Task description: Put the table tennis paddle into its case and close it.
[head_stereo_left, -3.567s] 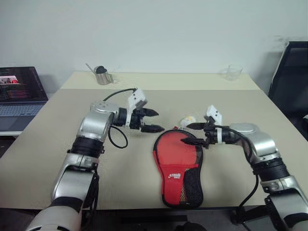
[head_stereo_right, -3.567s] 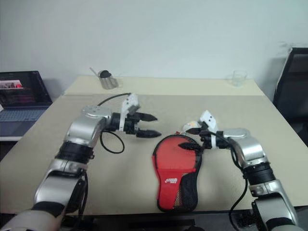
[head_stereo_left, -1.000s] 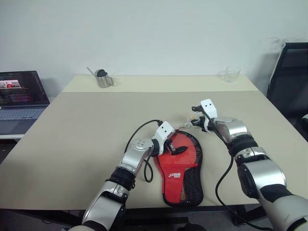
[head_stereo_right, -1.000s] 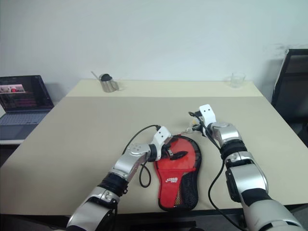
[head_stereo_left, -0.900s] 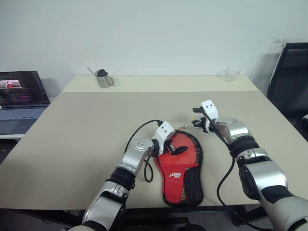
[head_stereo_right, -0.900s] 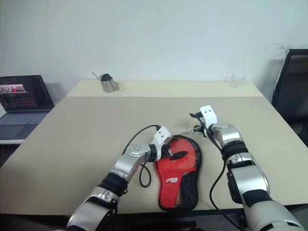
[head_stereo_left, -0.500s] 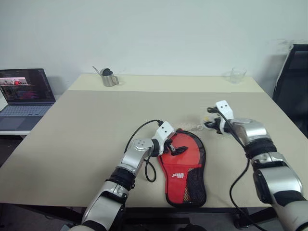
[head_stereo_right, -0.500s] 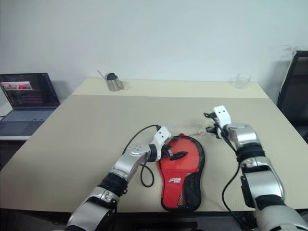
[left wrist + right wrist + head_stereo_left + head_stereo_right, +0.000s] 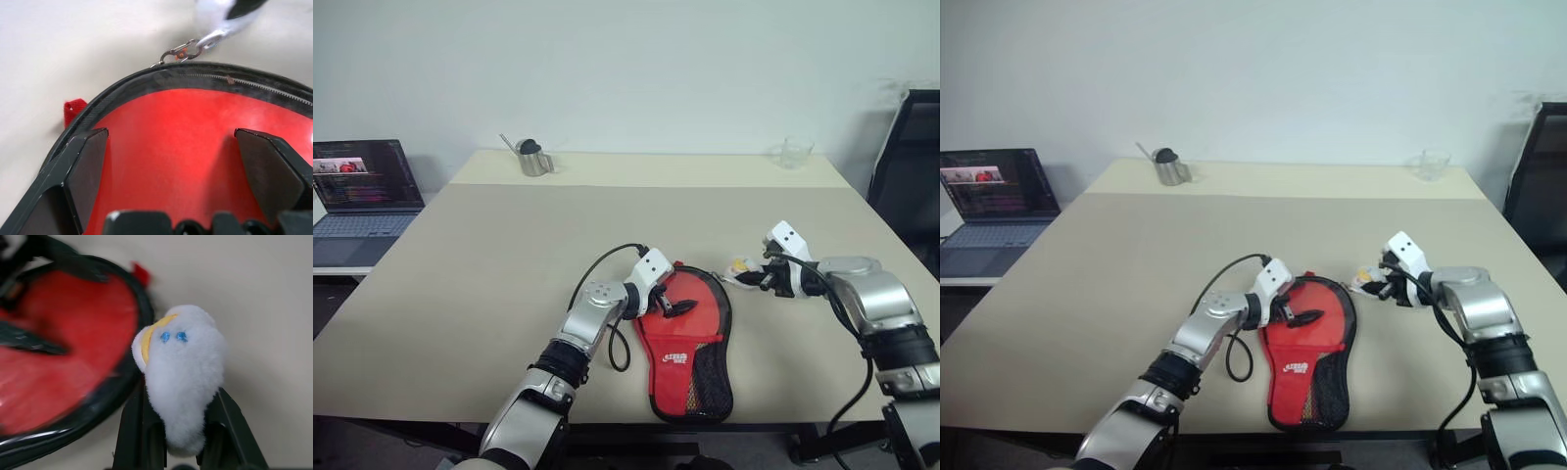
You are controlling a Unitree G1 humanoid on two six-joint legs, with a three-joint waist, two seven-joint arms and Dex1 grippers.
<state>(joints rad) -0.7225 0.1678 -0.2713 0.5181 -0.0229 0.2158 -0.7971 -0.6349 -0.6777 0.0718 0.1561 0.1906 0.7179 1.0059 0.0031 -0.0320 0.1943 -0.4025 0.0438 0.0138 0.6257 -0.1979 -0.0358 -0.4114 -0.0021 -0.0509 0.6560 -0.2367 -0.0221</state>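
Left gripper (image 9: pixel 668 304), jaws apart, pins red black-edged paddle-shaped zip case (image 9: pixel 690 343); right gripper (image 9: pixel 178 431), at case's 2 o'clock, clamps fluffy white zipper keychain (image 9: pixel 183 382) to pull.

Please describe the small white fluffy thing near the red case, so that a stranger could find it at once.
On the beige table, find the red case near the front edge. Just beyond its round end, toward the robot's right, the right gripper pinches a fluffy white toy. Only it has blue stitched eyes and a yellow stripe.

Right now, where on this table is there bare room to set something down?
The beige table is bare between the metal cup at the back and the left arm, and between that cup and the clear glass. It is crowded around the red zip case, where the left gripper and right gripper work.
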